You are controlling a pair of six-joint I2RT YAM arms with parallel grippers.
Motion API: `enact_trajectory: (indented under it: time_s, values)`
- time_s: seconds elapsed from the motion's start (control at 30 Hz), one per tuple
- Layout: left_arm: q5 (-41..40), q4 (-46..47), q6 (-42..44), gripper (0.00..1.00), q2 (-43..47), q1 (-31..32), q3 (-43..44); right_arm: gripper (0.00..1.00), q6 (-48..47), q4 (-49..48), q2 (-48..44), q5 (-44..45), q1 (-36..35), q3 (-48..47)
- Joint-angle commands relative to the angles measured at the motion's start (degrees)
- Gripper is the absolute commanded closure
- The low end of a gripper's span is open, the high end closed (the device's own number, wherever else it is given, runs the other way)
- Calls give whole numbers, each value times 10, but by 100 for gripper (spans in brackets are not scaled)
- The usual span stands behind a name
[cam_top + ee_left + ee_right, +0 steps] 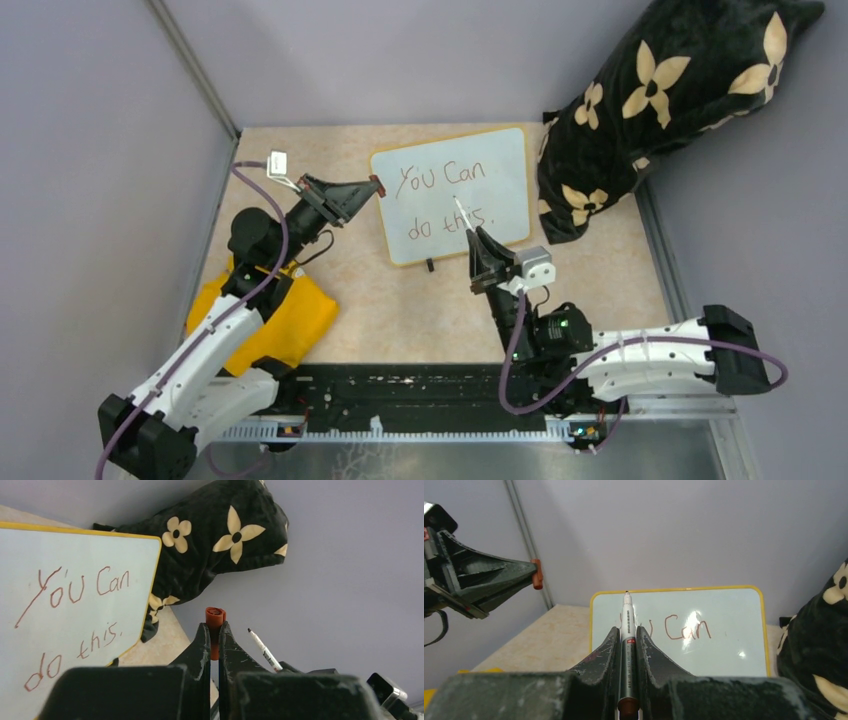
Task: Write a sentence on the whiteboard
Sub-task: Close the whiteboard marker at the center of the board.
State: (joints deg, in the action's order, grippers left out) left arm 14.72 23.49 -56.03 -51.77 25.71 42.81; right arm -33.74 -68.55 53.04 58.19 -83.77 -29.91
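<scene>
**Task items.** One whiteboard point(503, 152), yellow-framed, stands on the table point(400, 300) near the middle of its far edge, with its face turned toward the arms. One black foot point(430, 265) shows at the board's near edge. One sentence point(447, 198) is on the board. It has four words in two lines, "You Can" above "do this.", and the strokes look reddish-brown in the wrist views. The right wrist view shows only part of the upper line on the board point(734, 610).

**End effectors.** There are two.
- The left gripper point(372, 190) hangs just beside the board's left edge. Its jaws are pinched tight on one orange cap point(215, 616), which sticks out past the fingertips.
- The right gripper point(482, 248) is in front of the board's lower right part. Its jaws are narrow and clamped on the barrel of one marker point(627, 620), tip pointing at the board.
- In the top view the marker tip lies between the two lines. Whether it touches the surface cannot be told.

**Other items.**
- One black cushion point(660, 100) with cream flowers fills the far right corner of the table, just beside the board's right edge.
- One yellow cloth point(290, 320) lies at the near left edge, partly under the left arm.
</scene>
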Motion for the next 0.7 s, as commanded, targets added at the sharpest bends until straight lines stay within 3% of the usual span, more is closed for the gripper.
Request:
enact_trajectory:
  time_s: [0.0,0.2,0.67]
  values:
    - [28,78,-42,100,-5,-2,-2,100,-91,-188,34,-4,-35,-2]
    - [45,152,-100,100,-11,-2,-22,100,17,-106,47,-86,-44,-32]
    - [39,218,-189,100,18,-2,-48,100,59,-100,109,-167,-43,-101]
